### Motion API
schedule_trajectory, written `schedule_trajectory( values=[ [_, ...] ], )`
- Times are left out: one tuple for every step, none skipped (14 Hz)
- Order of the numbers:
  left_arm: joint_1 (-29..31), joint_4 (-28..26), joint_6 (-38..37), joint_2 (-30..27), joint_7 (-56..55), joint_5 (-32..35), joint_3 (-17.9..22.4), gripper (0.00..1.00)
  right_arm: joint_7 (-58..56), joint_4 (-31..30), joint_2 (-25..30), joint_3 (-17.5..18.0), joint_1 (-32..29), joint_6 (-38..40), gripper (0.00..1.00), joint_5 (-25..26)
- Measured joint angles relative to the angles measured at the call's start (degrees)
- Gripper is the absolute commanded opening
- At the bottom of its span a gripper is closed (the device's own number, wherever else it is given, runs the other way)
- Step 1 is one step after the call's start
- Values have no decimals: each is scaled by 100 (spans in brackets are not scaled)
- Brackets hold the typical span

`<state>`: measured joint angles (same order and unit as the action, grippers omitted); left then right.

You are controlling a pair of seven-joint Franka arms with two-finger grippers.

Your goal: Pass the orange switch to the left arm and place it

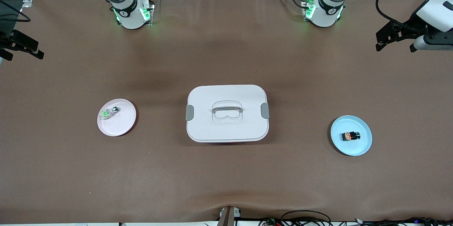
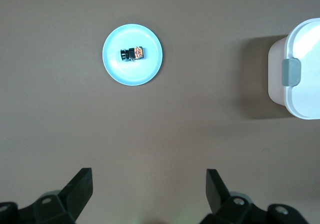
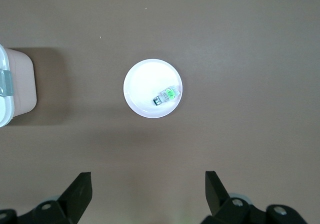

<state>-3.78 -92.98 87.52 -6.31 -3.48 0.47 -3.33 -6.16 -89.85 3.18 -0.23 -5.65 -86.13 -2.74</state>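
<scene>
Brown tabletop [image 1: 226,176]: orange switch [image 1: 350,136] lies on blue plate [image 1: 364,146]; box [image 1: 227,113] sits mid-table; left gripper [image 2: 149,189] and right gripper [image 3: 148,189] hover spread, empty.

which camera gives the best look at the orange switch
The left wrist view: it looks straight down on the orange switch lying on the blue plate. The front view shows it smaller. The right wrist view does not show it.
</scene>
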Motion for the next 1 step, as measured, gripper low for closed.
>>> schedule_trajectory(
  values=[
    [0, 0, -2, 5, 0, 0, 0, 100, 0, -3, 0, 5, 0, -21, 100, 16]
  ],
)
